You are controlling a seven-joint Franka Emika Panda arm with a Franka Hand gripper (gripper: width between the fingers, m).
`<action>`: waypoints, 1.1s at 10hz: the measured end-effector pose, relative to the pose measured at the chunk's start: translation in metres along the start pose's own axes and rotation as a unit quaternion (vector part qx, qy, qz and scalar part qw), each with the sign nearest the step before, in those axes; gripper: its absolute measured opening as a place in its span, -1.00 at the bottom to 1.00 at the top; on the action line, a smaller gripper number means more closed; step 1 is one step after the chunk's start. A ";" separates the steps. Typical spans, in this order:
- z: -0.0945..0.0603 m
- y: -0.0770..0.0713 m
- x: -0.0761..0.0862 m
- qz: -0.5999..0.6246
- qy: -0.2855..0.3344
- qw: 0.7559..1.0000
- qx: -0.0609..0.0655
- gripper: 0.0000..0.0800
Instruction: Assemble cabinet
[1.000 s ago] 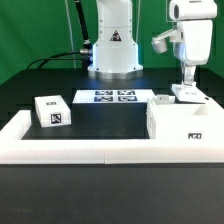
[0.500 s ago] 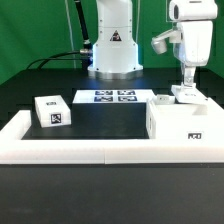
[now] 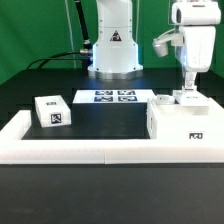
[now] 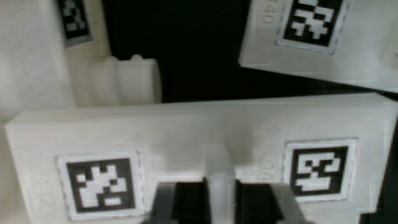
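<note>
The cabinet body (image 3: 182, 124), a large white box with a small tag on its front, stands at the exterior view's right inside the rail. My gripper (image 3: 188, 86) hangs just behind its top. It is shut on a small white tagged drawer block (image 3: 189, 97). In the wrist view my dark fingers (image 4: 185, 205) close on a thin white ridge of this block (image 4: 196, 135), between its two tags, with my gripper (image 4: 221, 202) centred on it. Another small white part (image 3: 160, 100) sits by the body's far left corner. A separate tagged drawer block (image 3: 52, 112) lies at the left.
The marker board (image 3: 113, 97) lies flat at the middle back, in front of the robot base (image 3: 113, 50). A low white rail (image 3: 70, 146) borders the front and left of the black table. Other tagged white surfaces (image 4: 311, 35) show beyond the held block in the wrist view.
The gripper has shifted slightly at about the same height with the held block. Everything else is still.
</note>
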State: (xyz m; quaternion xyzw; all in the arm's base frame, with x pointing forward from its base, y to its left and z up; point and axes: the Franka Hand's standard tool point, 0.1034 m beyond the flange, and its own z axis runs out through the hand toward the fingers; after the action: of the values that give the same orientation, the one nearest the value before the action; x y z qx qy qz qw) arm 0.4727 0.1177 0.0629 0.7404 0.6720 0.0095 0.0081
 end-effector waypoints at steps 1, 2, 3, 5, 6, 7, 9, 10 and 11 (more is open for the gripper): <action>0.000 0.000 0.000 -0.001 -0.007 1.000 0.012 -0.83; -0.001 0.001 0.000 -0.002 -0.013 1.000 0.020 -0.83; -0.001 0.001 0.000 -0.002 -0.017 0.999 0.028 -0.83; -0.004 0.006 0.000 -0.002 -0.019 0.999 0.029 -0.83; -0.005 0.010 -0.003 -0.020 -0.014 0.999 0.026 -0.83; -0.007 0.018 -0.013 -0.046 0.005 0.999 0.010 -0.83; -0.006 0.013 -0.018 -0.040 0.003 0.999 0.014 -0.83; -0.005 0.012 -0.018 -0.040 0.003 0.999 0.015 -0.83; -0.005 0.012 -0.019 -0.039 0.003 0.999 0.015 -0.83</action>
State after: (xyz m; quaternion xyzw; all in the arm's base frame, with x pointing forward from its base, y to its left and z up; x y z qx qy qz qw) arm 0.4829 0.0980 0.0678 0.7135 0.7006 0.0012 -0.0049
